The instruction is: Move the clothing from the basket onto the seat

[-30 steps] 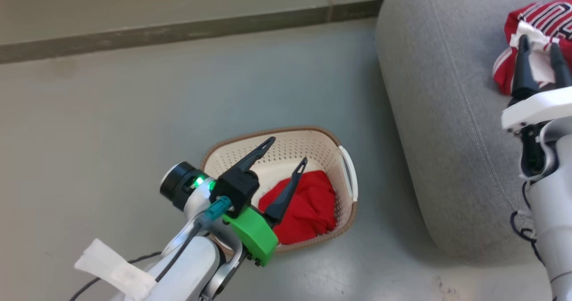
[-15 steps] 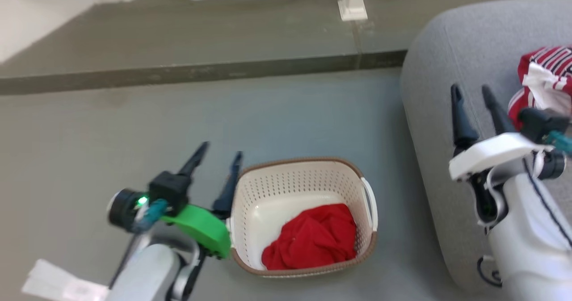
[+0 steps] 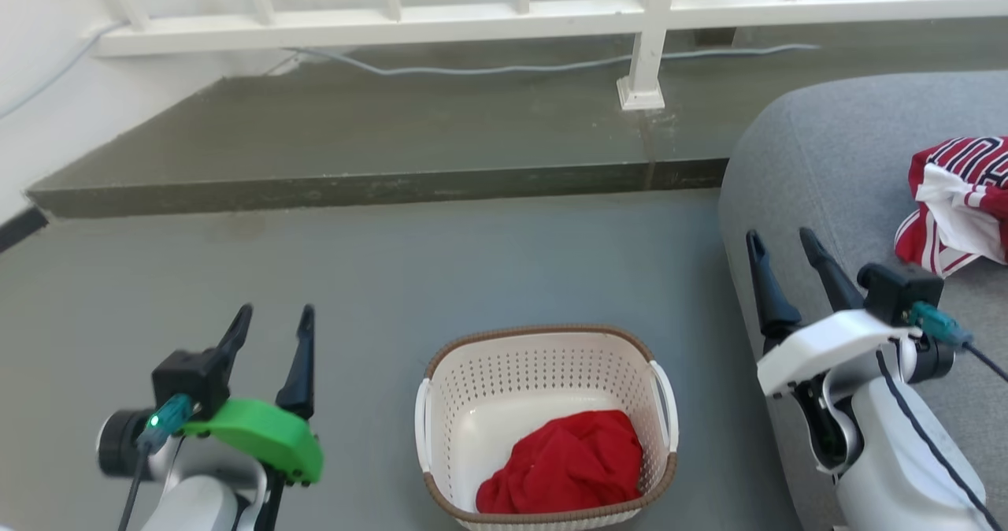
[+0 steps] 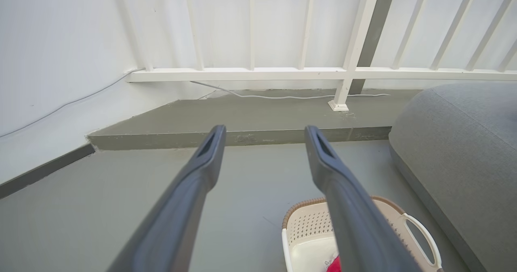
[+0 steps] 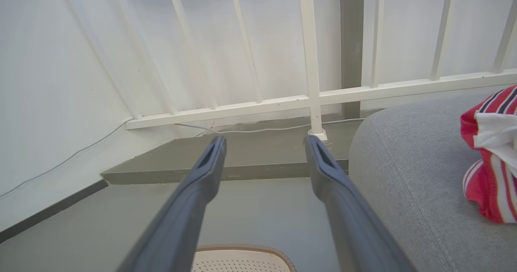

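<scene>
A dull grey-green painted floor (image 3: pixel 315 279) takes up most of the head view, rising at the back to a low concrete step (image 3: pixel 354 145) of the same colour. On the right is the seat (image 3: pixel 827 161), a large grey woven-fabric cushion with rounded edges and a stitched seam near its edge. Above the step runs a white railing (image 3: pixel 472 23) of thin bars, with one thicker post footed on the step, against a white wall.

The basket (image 3: pixel 543 373), a small cream perforated plastic tub with a brown braided rim and white side handles, sits upright on the floor near the seat's left side, not touching it. In its near right part lies a crumpled plain red garment (image 3: pixel 571 464), wholly inside the rim; the pale bottom shows bare to its left. A second piece, a bunched red garment with white stripes (image 3: pixel 957 200) and a white lining, lies on top of the seat at the right edge of the view.

The left gripper (image 3: pixel 276 310), on a green mount, hangs over bare floor to the left of the basket, its two dark fingers spread with nothing between them. The right gripper (image 3: pixel 780 235), on a white mount, is over the seat's left edge, fingers likewise parted and empty, apart from the striped piece. A thin pale cable (image 3: pixel 512 66) trails along the step below the railing
</scene>
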